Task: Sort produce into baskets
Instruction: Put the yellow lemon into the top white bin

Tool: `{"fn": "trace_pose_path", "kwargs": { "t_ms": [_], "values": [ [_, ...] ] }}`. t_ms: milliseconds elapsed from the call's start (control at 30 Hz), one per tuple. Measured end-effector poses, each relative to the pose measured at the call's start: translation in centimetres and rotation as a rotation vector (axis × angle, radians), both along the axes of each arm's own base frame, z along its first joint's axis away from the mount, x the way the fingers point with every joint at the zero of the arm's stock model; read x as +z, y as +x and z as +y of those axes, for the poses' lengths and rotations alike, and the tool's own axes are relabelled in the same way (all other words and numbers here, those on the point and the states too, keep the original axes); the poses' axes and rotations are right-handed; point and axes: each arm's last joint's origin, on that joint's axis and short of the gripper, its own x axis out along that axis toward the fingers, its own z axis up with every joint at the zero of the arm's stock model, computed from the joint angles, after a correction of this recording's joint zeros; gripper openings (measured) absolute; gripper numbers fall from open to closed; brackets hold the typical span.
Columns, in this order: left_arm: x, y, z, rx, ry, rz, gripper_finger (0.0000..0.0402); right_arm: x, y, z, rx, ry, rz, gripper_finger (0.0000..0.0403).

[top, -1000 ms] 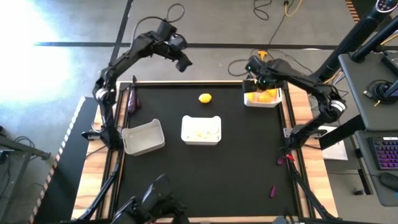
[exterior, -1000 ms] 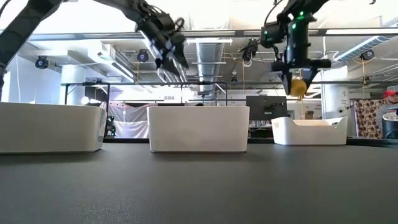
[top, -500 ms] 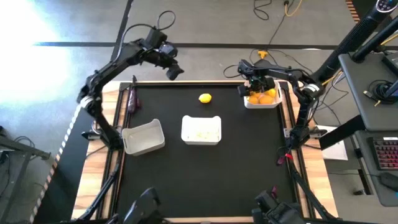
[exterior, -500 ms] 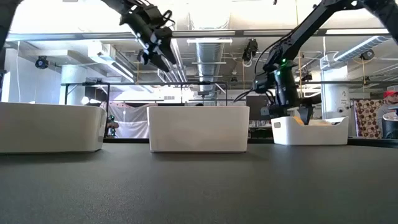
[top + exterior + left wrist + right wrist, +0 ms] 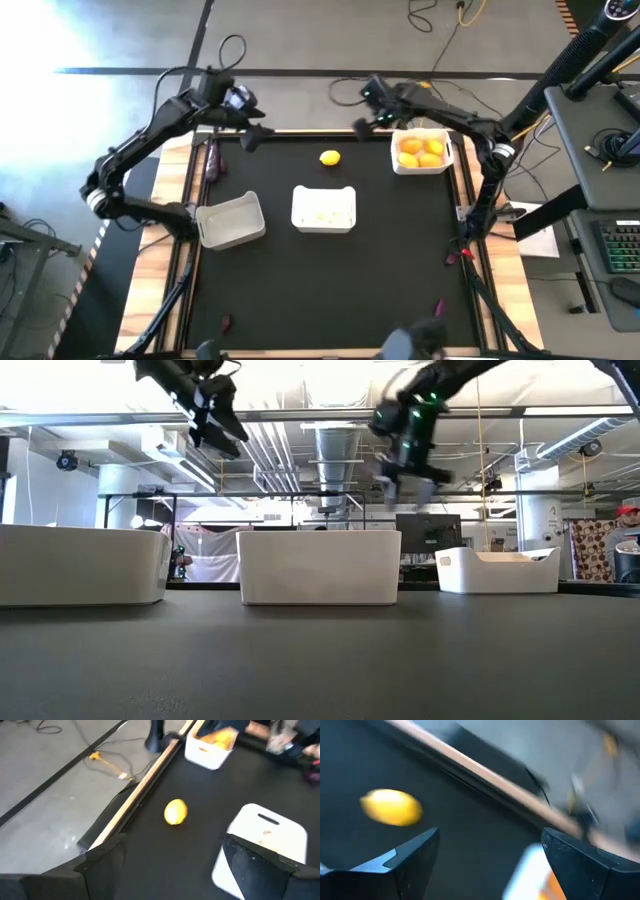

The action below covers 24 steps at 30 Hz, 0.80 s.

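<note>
A yellow lemon [image 5: 330,157] lies on the black mat near the table's far edge; it also shows in the left wrist view [image 5: 175,812] and the right wrist view [image 5: 391,807]. The far-right basket [image 5: 446,152] holds several orange and yellow fruits [image 5: 420,152]. The middle basket [image 5: 323,208] and the left basket [image 5: 230,220] stand nearer. My left gripper [image 5: 252,137] hangs open and empty over the far left corner. My right gripper [image 5: 364,122] hangs open and empty over the far edge, between the lemon and the far-right basket.
A dark eggplant [image 5: 212,160] lies on the wooden left rim. Small purple pieces lie at the right edge [image 5: 455,255] and near the near edge [image 5: 438,305]. Bare mat lies between the baskets and the near edge.
My right gripper, which held a yellow-orange fruit above the far-right basket, went down into that basket, then rose without the fruit and swung toward the table's left, toward the lemon. My left gripper has moved toward the table's left edge.
</note>
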Motion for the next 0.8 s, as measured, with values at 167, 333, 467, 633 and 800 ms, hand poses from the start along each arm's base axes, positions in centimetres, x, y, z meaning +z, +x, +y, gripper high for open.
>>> {"fn": "trace_pose_path", "kwargs": {
  "t_ms": [167,333,467,633,800],
  "values": [
    [0.9,-0.5,-2.0,-0.025,-0.011,-0.107,0.0311,-0.4,4.9,2.3,0.395,-0.148,-0.107,0.0333],
    [2.1,-0.5,-4.4,-0.07,-0.027,-0.17,0.0311,-3.6,8.1,3.1,0.597,-0.138,-0.117,0.0321],
    [2.7,-0.2,-6.4,-0.074,-0.026,-0.181,0.0311,-6.3,9.4,3.2,0.756,-0.133,-0.05,0.0313],
    [2.5,-0.1,-8.5,0.005,0.032,-0.119,0.0311,-9.5,10.2,2.7,0.832,-0.084,0.004,0.0311],
    [0.7,-0.1,-9.3,0.056,-0.024,-0.083,0.0311,-11.7,10.9,2.3,0.918,-0.103,0.045,0.0306]
  ]
}}
